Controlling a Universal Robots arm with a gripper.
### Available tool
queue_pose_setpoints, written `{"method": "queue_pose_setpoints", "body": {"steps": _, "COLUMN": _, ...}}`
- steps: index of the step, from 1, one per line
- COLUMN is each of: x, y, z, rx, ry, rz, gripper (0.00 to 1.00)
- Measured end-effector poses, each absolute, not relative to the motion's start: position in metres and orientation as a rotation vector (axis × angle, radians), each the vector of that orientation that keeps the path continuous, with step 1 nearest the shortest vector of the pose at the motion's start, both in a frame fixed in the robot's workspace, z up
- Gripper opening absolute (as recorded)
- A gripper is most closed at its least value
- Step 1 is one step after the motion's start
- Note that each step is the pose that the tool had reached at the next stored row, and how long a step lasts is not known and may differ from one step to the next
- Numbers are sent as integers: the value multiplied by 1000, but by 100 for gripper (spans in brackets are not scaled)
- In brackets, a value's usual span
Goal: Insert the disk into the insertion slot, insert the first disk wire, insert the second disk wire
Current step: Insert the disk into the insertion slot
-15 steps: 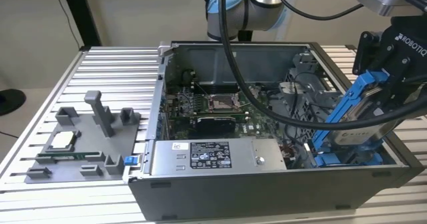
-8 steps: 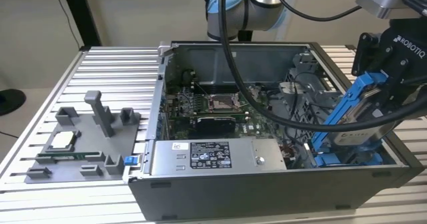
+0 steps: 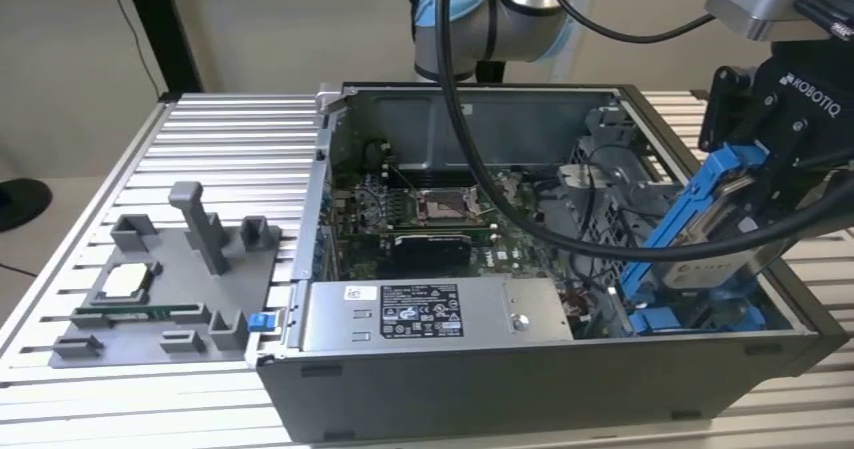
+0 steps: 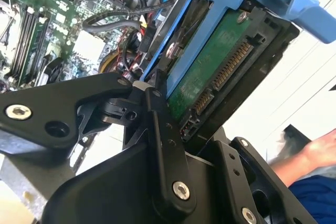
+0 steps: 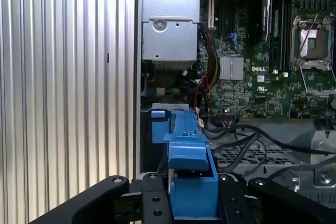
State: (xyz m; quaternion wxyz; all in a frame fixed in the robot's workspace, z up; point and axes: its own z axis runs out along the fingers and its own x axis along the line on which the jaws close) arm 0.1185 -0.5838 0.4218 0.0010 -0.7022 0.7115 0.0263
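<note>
Exterior view: the open computer case [image 3: 534,389] contains the motherboard [image 3: 427,219], the power-supply box [image 3: 427,314] and the insertion slot [image 3: 687,314]. My gripper [image 3: 747,214] clamps the disk [image 3: 687,224], steeply tilted over that slot.

Second wrist view: my fingers [image 4: 163,129] press the disk's opposite sides, circuit board exposed.

First wrist view: the disk's blue carrier sits between both fingers.

Black cables [image 5: 236,132] across the insertion slot [image 5: 273,157], open slatted table [image 5: 63,77] just beside
</note>
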Motion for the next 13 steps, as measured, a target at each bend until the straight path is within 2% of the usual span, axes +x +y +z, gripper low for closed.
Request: {"method": "queue_pose_setpoints", "body": {"steps": 13, "x": 121, "y": -584, "z": 412, "rx": -2199, "ry": 2226, "rz": 97, "gripper": 0}}
